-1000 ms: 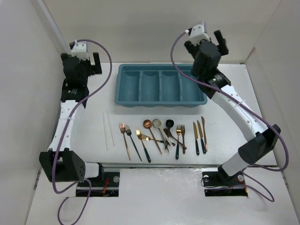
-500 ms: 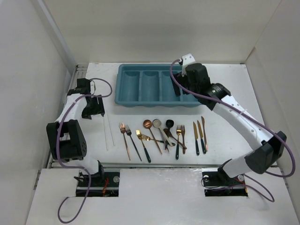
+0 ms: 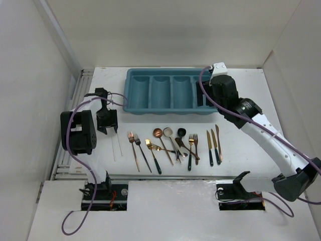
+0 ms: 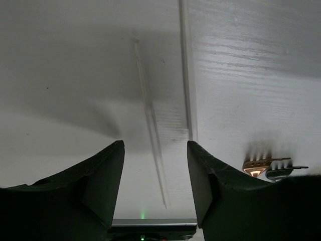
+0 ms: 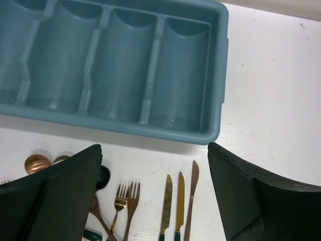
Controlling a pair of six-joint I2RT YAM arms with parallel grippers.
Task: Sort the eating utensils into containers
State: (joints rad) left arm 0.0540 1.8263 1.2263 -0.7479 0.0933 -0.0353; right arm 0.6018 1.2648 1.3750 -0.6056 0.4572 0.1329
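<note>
Both arms have swung down from their raised pose. The left tool [image 3: 107,124] now hangs low over the table [image 3: 251,100], off the left end of the tray [image 3: 131,75]. The right tool [image 3: 204,99] has come over the tray's right end.

The left tool's jaws have narrowed to about half apart and grip nothing. Seen from its wrist [image 4: 155,145], two thin white sticks [image 4: 149,115] lie flat on the table. One runs into the gap between the fingers [image 4: 108,170], and the other lies just right of it.

The right tool [image 5: 153,150] gapes wide, with nothing in it. Beneath and ahead of it is the tray's rightmost compartment [image 5: 183,70].

The utensils [image 3: 173,145] lie in a row on the table, right of the left tool and on the near side of the right one. The knives [image 5: 178,206] show between the right tool's fingers.
</note>
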